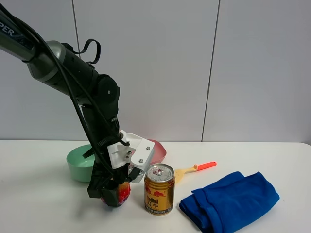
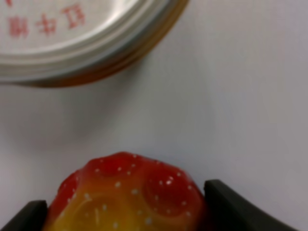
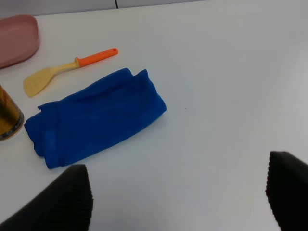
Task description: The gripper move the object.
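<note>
The glossy red and yellow toy fruit (image 1: 124,192) sits low at the table surface, just left of the gold Red Bull can (image 1: 159,189). My left gripper (image 1: 113,196) reaches down over it. In the left wrist view the dimpled fruit (image 2: 130,192) fills the gap between the two black fingers (image 2: 231,209), which press on its sides. The can's rim (image 2: 72,38) lies close beyond it. My right gripper (image 3: 178,197) is open and empty, well above the table; it does not show in the exterior view.
A mint green bowl (image 1: 80,165) and a pink plate (image 1: 158,151) stand behind the left arm. A yellow spatula with an orange handle (image 1: 194,169) lies behind the can. A folded blue cloth (image 1: 228,199) lies to the right, also in the right wrist view (image 3: 96,120).
</note>
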